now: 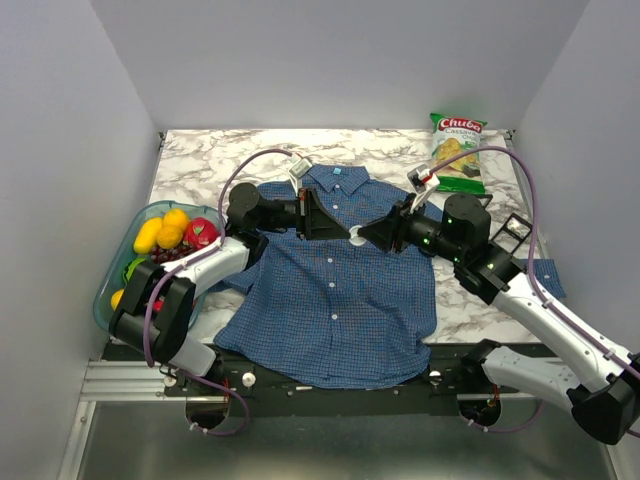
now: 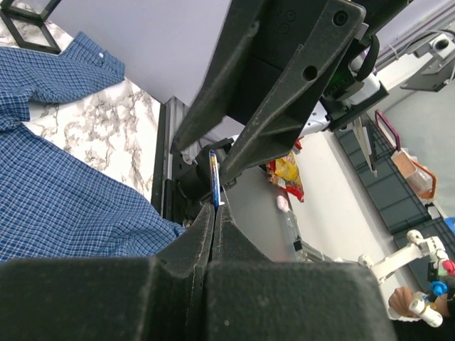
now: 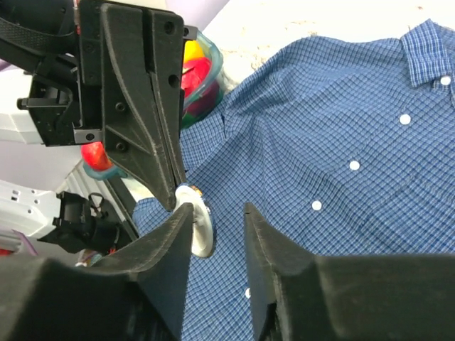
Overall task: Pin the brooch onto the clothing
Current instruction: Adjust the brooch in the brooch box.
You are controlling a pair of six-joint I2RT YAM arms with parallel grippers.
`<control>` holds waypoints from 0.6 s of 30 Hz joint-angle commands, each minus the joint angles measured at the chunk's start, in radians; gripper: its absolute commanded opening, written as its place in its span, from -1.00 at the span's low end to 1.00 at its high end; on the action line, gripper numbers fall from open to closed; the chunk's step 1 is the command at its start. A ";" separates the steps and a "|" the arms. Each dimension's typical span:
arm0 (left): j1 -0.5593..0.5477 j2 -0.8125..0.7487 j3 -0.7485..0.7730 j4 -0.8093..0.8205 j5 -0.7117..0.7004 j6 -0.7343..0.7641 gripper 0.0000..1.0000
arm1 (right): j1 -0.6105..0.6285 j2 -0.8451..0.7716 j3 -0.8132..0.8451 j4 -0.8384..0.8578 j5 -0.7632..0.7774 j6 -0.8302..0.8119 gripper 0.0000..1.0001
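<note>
Left claw [image 2: 215, 212] pinches brooch [image 3: 202, 226] | right claw [image 3: 217, 210] parted | right wrist: white face; left wrist: thin edge

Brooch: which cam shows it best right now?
Right wrist. The brooch shows its pale round face there, pinched at the tip of the left end effector. Left wrist catches it edge-on only, as a thin sliver. Top external shows just a small white dot.
</note>
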 commanded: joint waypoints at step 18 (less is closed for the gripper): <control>-0.061 -0.002 0.080 -0.202 0.069 0.175 -1.00 | -0.054 -0.023 0.077 -0.127 -0.151 -0.044 0.23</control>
